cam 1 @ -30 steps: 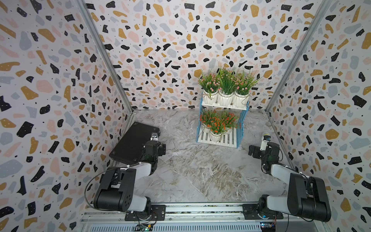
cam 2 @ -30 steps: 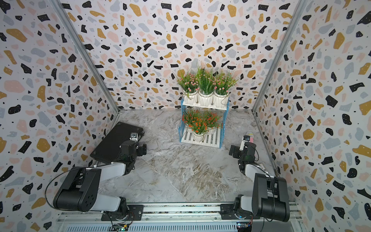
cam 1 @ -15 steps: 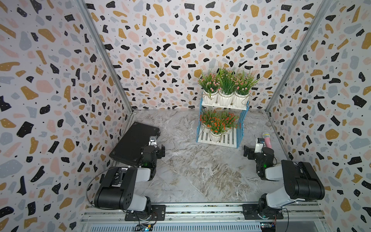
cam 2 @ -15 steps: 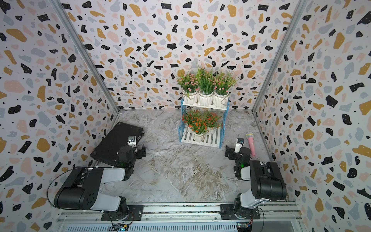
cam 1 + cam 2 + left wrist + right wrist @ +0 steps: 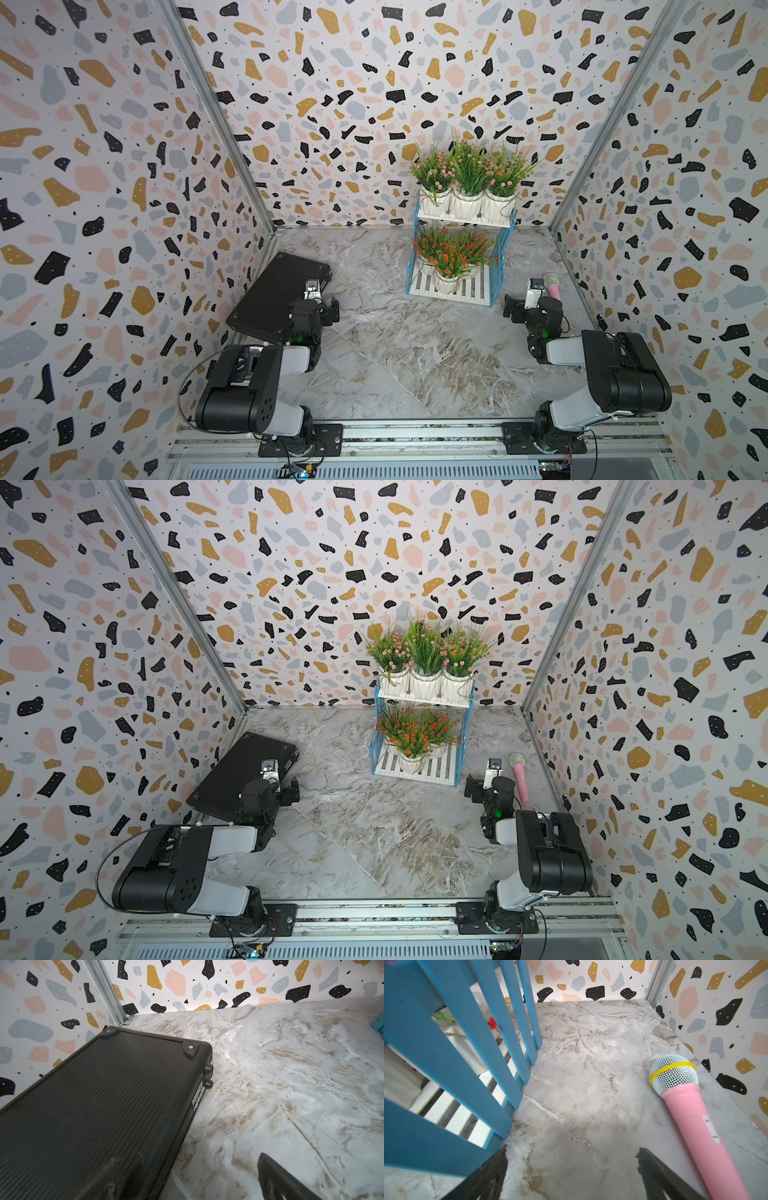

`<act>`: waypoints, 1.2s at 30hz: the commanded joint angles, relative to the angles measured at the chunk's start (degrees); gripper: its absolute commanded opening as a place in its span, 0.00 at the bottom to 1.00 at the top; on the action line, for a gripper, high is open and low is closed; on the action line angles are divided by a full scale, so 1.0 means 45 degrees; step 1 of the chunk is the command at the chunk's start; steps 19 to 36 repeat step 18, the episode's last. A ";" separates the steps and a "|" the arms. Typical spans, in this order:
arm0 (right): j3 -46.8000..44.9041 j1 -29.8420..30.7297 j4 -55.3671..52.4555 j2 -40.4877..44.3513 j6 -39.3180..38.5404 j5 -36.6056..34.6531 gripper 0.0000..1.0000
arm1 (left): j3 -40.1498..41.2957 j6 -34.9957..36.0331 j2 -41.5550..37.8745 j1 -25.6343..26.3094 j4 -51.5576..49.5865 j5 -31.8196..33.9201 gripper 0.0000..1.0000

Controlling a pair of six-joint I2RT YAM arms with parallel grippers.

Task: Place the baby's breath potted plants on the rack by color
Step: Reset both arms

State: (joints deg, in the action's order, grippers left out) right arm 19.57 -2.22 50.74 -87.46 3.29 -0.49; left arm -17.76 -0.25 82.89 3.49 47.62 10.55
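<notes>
Blue-framed rack (image 5: 473,289) stands close beside gaping right gripper (image 5: 573,1148)

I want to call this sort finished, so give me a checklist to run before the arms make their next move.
1. Pink-blossom plants together on the rack, upper tier: ok, three there.
2. Orange-red plants together on the lower tier: ok, three there.
3. All standing upright: upper row ok; lower row cannot tell, foliage hides much of the pots.
4. Left gripper open and empty, by the black case: ok.
5. Right gripper open and empty, between rack and pink microphone: ok.
</notes>
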 commanded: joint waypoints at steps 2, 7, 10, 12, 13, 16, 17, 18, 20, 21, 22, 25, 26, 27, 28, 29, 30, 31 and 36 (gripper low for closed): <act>0.0152 0.0053 -0.0093 0.0132 -0.0148 -0.0145 1.00 | -0.0038 -0.0098 -0.0106 -0.0033 0.0687 -0.0038 0.99; 0.0157 0.0054 -0.0112 0.0148 -0.0157 -0.0145 1.00 | -0.0057 -0.0079 -0.0098 -0.0033 0.0667 -0.0030 0.99; 0.0161 0.0050 -0.0101 0.0139 -0.0145 -0.0145 1.00 | -0.0057 -0.0048 -0.0070 -0.0029 0.0669 0.0000 0.99; 0.0153 0.0055 -0.0089 0.0139 -0.0145 -0.0145 1.00 | -0.0168 -0.0071 0.0005 -0.0032 0.0528 -0.0082 0.99; 0.0156 0.0052 -0.0084 0.0139 -0.0160 -0.0145 1.00 | -0.0213 -0.0081 0.0044 -0.0033 0.0498 -0.0102 0.99; 0.0143 0.0044 -0.0084 0.0139 -0.0153 -0.0145 1.00 | -0.0255 -0.0115 0.0044 -0.0091 0.0393 -0.0204 0.99; 0.0149 0.0044 -0.0082 0.0139 -0.0147 -0.0145 1.00 | -0.0219 -0.0120 0.0033 -0.0091 0.0434 -0.0217 0.99; 0.0158 0.0054 -0.0084 0.0139 -0.0148 -0.0145 1.00 | -0.0186 -0.0104 -0.0017 -0.0091 0.0485 -0.0214 0.99; 0.0158 0.0054 -0.0084 0.0139 -0.0148 -0.0145 1.00 | -0.0186 -0.0104 -0.0017 -0.0091 0.0485 -0.0214 0.99; 0.0158 0.0054 -0.0084 0.0139 -0.0148 -0.0145 1.00 | -0.0186 -0.0104 -0.0017 -0.0091 0.0485 -0.0214 0.99; 0.0158 0.0054 -0.0084 0.0139 -0.0148 -0.0145 1.00 | -0.0186 -0.0104 -0.0017 -0.0091 0.0485 -0.0214 0.99; 0.0158 0.0054 -0.0084 0.0139 -0.0148 -0.0145 1.00 | -0.0186 -0.0104 -0.0017 -0.0091 0.0485 -0.0214 0.99; 0.0158 0.0054 -0.0084 0.0139 -0.0148 -0.0145 1.00 | -0.0186 -0.0104 -0.0017 -0.0091 0.0485 -0.0214 0.99; 0.0158 0.0054 -0.0084 0.0139 -0.0148 -0.0145 1.00 | -0.0186 -0.0104 -0.0017 -0.0091 0.0485 -0.0214 0.99; 0.0158 0.0054 -0.0084 0.0139 -0.0148 -0.0145 1.00 | -0.0186 -0.0104 -0.0017 -0.0091 0.0485 -0.0214 0.99; 0.0158 0.0054 -0.0084 0.0139 -0.0148 -0.0145 1.00 | -0.0186 -0.0104 -0.0017 -0.0091 0.0485 -0.0214 0.99; 0.0158 0.0054 -0.0084 0.0139 -0.0148 -0.0145 1.00 | -0.0186 -0.0104 -0.0017 -0.0091 0.0485 -0.0214 0.99; 0.0158 0.0054 -0.0084 0.0139 -0.0148 -0.0145 1.00 | -0.0186 -0.0104 -0.0017 -0.0091 0.0485 -0.0214 0.99; 0.0158 0.0054 -0.0084 0.0139 -0.0148 -0.0145 1.00 | -0.0186 -0.0104 -0.0017 -0.0091 0.0485 -0.0214 0.99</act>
